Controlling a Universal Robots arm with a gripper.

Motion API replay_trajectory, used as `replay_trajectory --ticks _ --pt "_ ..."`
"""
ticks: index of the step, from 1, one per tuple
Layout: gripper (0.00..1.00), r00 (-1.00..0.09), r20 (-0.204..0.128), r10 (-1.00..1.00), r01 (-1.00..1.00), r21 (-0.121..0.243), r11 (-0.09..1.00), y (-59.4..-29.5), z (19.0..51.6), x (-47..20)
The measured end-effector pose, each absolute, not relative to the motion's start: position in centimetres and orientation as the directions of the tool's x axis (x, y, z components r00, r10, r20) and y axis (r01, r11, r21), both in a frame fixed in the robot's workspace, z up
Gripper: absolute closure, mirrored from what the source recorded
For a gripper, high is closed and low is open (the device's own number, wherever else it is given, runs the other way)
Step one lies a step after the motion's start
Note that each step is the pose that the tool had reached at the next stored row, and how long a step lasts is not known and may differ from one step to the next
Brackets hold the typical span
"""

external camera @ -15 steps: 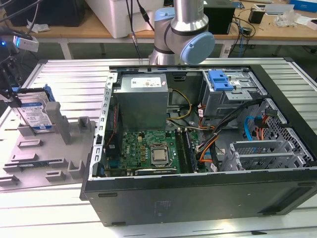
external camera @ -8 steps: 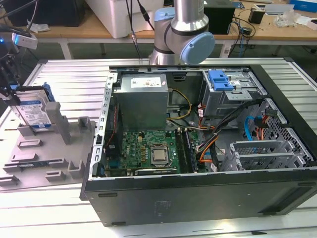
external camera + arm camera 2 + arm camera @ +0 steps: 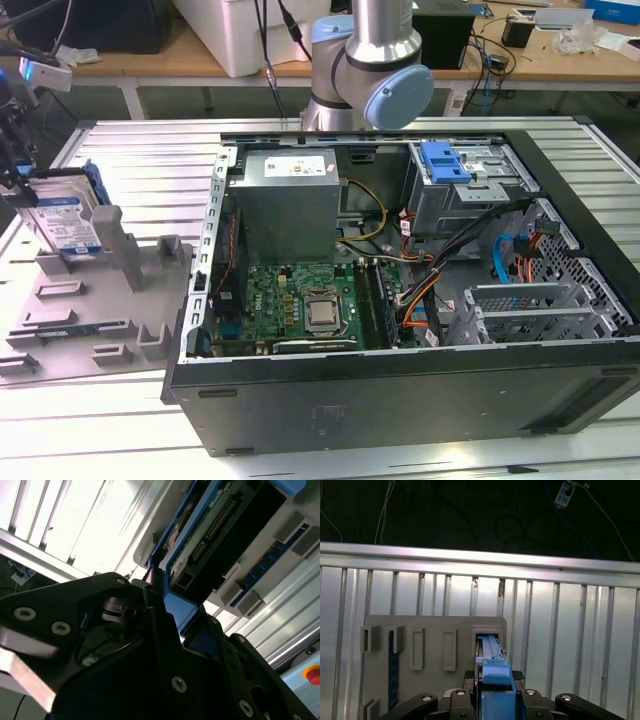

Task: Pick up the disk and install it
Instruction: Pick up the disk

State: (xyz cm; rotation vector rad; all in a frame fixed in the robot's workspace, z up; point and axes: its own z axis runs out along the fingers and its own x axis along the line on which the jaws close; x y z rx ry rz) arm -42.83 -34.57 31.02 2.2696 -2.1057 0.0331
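Where the slatted metal bench (image 3: 150, 150) met its edge at the exterior view's left, the gripper (image 3: 18, 170) was clamped on the disk (image 3: 62, 218), pinching the upper end of its blue frame

The disk stood upright on a narrow end, its white-and-blue label turned toward the exterior camera. Its lower end was at a slot in a grey moulded fixture (image 3: 100, 300). The fixture lay flat on the bench near that edge, just beside the open computer case (image 3: 400, 390). Whether the disk sat in the slot or hung just clear of it could not be told

In the first wrist view the disk (image 3: 490, 647) ran from the fixture (image 3: 435, 630) up into the gripper (image 3: 496, 680), with black fingers (image 3: 518, 675) tight against both sides of the frame. In the second wrist view the disk (image 3: 215, 525) showed its circuit-board face and connector pins beyond the gripper (image 3: 157, 597)

The arm (image 3: 370, 60) rose behind the case at the bench's far edge. Inside the case, well apart from the disk, were a grey power-supply box (image 3: 290, 195), a green motherboard (image 3: 300, 300) and a silver drive cage (image 3: 445, 165) with a blue latch
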Motion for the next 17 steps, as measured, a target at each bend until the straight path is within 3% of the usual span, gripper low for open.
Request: replay_trajectory --ticks 17 --pt "0.63 0.075 0.047 -0.996 -0.997 0.019 -0.074 -34.6 33.5 -42.8"
